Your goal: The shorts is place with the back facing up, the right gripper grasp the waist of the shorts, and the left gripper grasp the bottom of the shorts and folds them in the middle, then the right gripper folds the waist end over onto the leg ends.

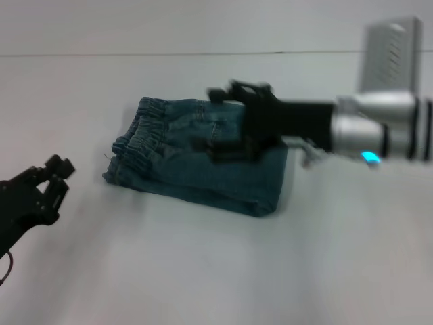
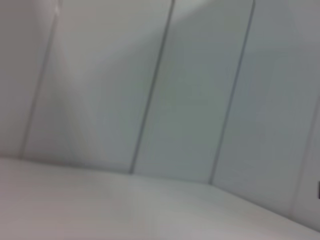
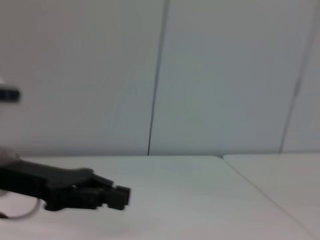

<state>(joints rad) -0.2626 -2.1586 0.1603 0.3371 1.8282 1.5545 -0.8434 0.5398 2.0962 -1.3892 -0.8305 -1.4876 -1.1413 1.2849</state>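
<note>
The denim shorts lie folded into a compact stack, right gripper hovering above them, left gripper well aside; the right is open, the left nearly closed.

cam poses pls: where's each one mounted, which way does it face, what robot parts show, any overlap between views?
Head: looks forward and down at the table; folded shorts, left gripper low at the robot's left, right gripper over the shorts.
Left wrist: faces the panelled wall and the table edge; no robot parts.
Right wrist: faces the wall, shows the left gripper.
Shared: the left gripper, in head and right wrist.
</note>
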